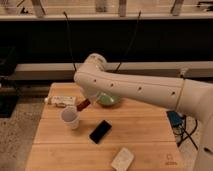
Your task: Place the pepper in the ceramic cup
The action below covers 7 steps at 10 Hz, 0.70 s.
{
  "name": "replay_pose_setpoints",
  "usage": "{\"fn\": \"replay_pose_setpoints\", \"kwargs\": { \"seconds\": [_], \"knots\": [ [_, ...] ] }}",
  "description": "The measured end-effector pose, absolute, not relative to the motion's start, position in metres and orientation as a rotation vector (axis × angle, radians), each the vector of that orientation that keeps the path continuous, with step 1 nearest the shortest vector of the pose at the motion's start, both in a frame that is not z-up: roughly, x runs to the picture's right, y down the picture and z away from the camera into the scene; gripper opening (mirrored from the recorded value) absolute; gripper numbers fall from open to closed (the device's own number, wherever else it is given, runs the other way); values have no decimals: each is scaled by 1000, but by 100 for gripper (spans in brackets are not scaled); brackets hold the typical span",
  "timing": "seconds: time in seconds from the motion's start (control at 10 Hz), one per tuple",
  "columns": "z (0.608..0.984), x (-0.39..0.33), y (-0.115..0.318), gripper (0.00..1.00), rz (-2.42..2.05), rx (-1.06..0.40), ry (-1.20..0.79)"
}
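The pepper [82, 105] is a small dark red-brown piece that sticks out from under my white arm, held off the table just above and to the right of the ceramic cup [70, 117]. The cup is plain white and stands upright on the left part of the wooden table [145, 140]. My gripper [87, 101] is largely hidden behind my own arm and is shut on the pepper, close to the cup's right rim.
A wide green bowl [110, 100] sits behind the arm at the table's back. A flat black phone [100, 131] lies right of the cup. A white packet [62, 101] lies at the back left, and a white block [122, 159] at the front edge.
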<state>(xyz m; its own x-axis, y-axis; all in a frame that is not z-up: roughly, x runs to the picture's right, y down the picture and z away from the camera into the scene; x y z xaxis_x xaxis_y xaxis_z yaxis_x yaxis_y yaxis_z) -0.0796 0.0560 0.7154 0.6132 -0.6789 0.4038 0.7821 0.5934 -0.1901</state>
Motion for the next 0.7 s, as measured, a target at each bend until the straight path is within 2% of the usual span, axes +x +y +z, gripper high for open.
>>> {"fn": "replay_pose_setpoints", "kwargs": {
  "seconds": [0.7],
  "knots": [
    [720, -123, 63, 2, -962, -361, -324]
  ]
}}
